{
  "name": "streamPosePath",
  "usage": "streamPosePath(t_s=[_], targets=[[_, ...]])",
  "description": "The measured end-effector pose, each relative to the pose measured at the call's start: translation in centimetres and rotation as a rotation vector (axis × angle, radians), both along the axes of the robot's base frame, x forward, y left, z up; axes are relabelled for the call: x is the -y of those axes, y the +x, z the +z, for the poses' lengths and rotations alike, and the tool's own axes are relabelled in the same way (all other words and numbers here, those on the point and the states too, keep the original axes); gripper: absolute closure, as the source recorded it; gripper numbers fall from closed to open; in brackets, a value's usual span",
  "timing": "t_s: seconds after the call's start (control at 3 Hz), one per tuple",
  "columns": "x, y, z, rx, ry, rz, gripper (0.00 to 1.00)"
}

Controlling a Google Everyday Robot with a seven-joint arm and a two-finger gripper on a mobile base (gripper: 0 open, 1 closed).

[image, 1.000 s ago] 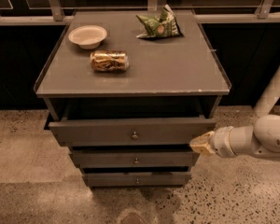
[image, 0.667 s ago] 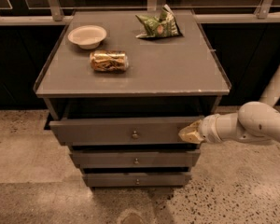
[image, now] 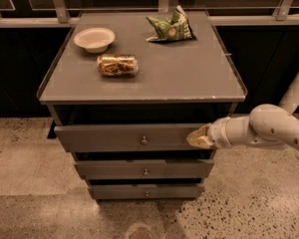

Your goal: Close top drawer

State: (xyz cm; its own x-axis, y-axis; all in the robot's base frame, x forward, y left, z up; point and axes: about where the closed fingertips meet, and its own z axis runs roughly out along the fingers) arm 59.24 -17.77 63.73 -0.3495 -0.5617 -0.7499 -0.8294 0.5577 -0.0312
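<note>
The top drawer (image: 114,137) is the widest grey drawer of the cabinet, with a small round metal knob (image: 144,141) at its centre. It stands pulled out a little from under the cabinet top, with a dark gap above it. My gripper (image: 198,137) comes in from the right on a white arm (image: 269,128). Its tan tip is against the right part of the top drawer's front panel, to the right of the knob.
Two narrower grey drawers (image: 144,169) sit below. On the cabinet top (image: 189,78) lie a white bowl (image: 94,38), a can on its side (image: 117,64) and a green chip bag (image: 171,28). A speckled floor (image: 30,158) surrounds the cabinet; a dark railing runs behind.
My gripper has moved left from beside the drawer's right end onto its front panel. The drawer front has moved in slightly.
</note>
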Motion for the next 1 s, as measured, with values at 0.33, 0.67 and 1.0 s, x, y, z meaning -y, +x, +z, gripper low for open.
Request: streamPosePath(t_s=[0.33,0.67,1.0], targets=[[0.0,-0.4,0.0,0.0,0.0,0.0,1.0],[1.6,-3.4,-1.8,-0.058,0.018,-0.016,1.0],[5.3,-9.1,-2.6,-0.139,0.025,-0.089,1.0]])
